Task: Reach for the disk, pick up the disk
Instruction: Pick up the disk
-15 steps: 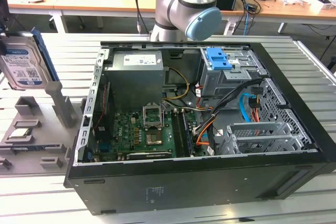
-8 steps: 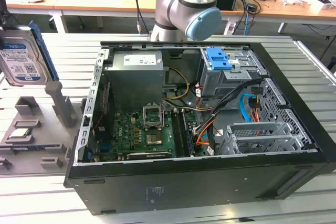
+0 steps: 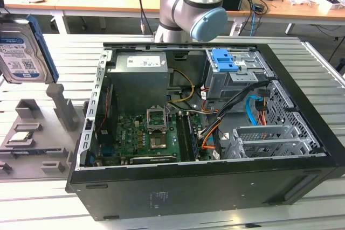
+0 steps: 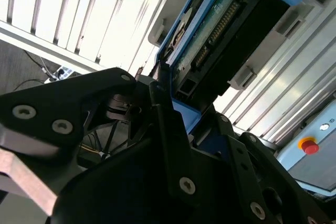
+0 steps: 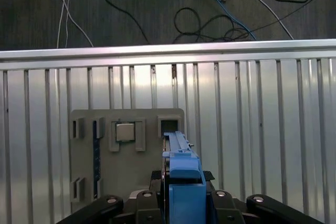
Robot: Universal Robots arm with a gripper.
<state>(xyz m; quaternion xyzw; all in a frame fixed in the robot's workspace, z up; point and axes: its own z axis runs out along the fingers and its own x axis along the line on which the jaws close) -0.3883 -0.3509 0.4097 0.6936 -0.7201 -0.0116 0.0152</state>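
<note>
**A:** Where is the disk (image 3: pixel 21 52)?

**B:** Standing on edge over the grey fixture plate (image 5: pixel 126 174). Its white-and-blue label faces the exterior view, with a blue side rail along one edge.

**A:** And the gripper (image 5: pixel 184 200)?

**B:** Clenched on the disk. In the first wrist view its black fingers (image 5: pixel 157 179) press against either side of the blue rail. The disk runs from them toward the plate's empty slot (image 5: pixel 168 126). In the second wrist view one finger (image 4: pixel 168 124) lies across the rail, next to the drive's green circuit board.

**A:** Does the disk touch the plate?

**B:** I cannot tell. Its far end is over that slot, but whether they touch isn't clear.

**A:** Anything else on the plate?

**B:** A small square processor chip (image 5: pixel 124 131) sits in a pocket just beside the empty slot, apart from the disk.

**A:** What is around the plate?

**B:** It lies on a ribbed aluminium table (image 5: pixel 262 129). An open computer case (image 3: pixel 188 192) stands beside the plate, on the exterior view's right. The robot arm (image 3: pixel 191 9) rises beyond the case, well apart from the plate.
</note>
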